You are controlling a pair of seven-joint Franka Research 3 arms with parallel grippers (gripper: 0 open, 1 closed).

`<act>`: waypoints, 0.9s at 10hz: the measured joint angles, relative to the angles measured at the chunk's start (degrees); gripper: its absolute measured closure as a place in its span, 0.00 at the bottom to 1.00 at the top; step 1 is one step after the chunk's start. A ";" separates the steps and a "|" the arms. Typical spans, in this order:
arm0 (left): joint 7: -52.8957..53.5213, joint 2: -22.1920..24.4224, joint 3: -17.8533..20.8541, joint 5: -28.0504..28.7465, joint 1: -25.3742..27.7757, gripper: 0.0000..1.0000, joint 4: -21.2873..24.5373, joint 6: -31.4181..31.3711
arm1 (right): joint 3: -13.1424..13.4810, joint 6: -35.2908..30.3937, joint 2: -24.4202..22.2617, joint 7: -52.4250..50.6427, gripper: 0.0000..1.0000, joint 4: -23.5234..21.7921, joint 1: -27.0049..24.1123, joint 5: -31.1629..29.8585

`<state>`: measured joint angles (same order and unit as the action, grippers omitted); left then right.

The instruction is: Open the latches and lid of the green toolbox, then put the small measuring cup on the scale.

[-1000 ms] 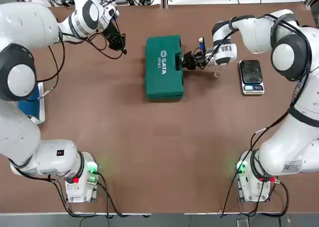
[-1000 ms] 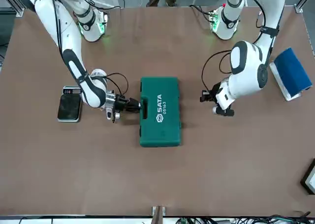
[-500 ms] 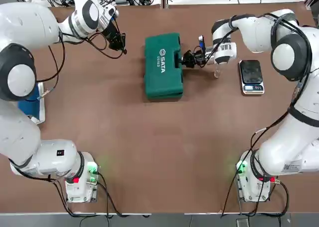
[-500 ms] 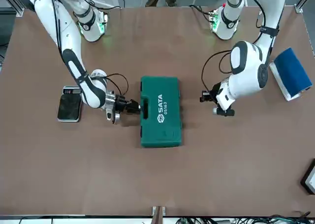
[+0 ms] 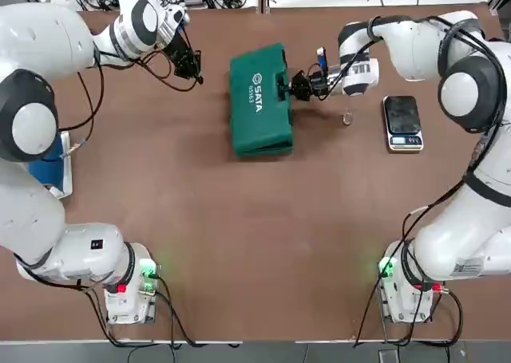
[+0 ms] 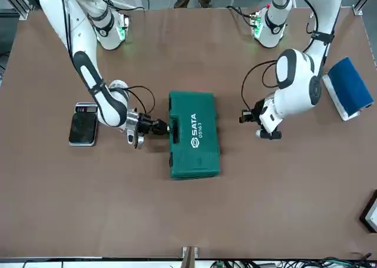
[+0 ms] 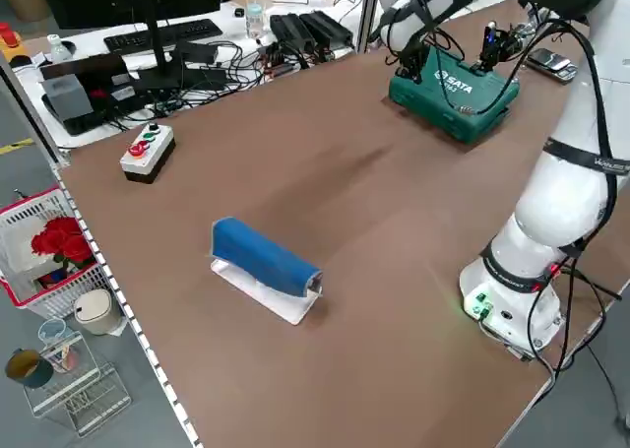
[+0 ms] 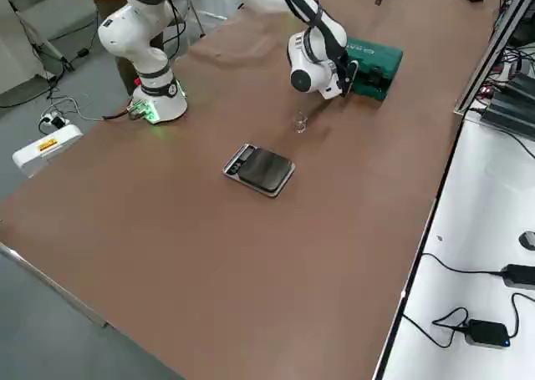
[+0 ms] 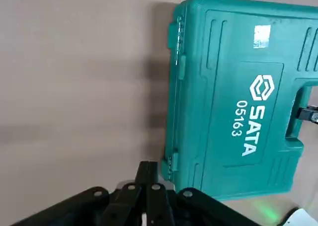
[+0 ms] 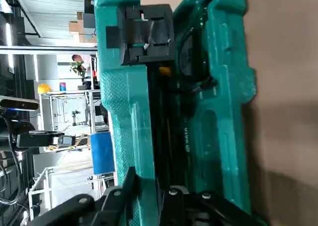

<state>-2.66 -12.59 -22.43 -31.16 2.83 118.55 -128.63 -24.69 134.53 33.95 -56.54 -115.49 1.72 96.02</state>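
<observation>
Green lid, ajar: had it pinched in right claw at toolbox's handle side, on worktop. Needed slow arc about hinge, without slipping. Held left claw clenched, apart.

The green toolbox looks like smooth moulded plastic, softly shiny outside, with a patch of finely textured plastic by its opening. To its right, the scale has a dark glossy platform and a silver, metallic-looking front strip. The small measuring cup is clear and glassy-smooth. The brown tabletop appears matt and even.
</observation>
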 joint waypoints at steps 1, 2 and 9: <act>-0.35 0.00 -0.02 0.00 -0.01 0.99 -0.23 -0.03 | -0.15 0.00 -0.88 1.60 0.80 0.00 0.02 -0.15; -0.73 0.00 -0.03 0.00 -0.03 0.99 -0.52 -0.03 | -0.34 -0.05 -1.88 3.51 0.81 0.01 0.09 -0.29; -2.99 -1.04 -0.08 0.00 -0.42 0.99 -0.77 -0.90 | -5.22 4.76 -6.65 15.35 0.65 1.22 0.34 -0.32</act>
<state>-5.65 -13.63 -22.51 -31.17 2.41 117.78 -129.53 -29.91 139.29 27.30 -41.19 -114.27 2.06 95.71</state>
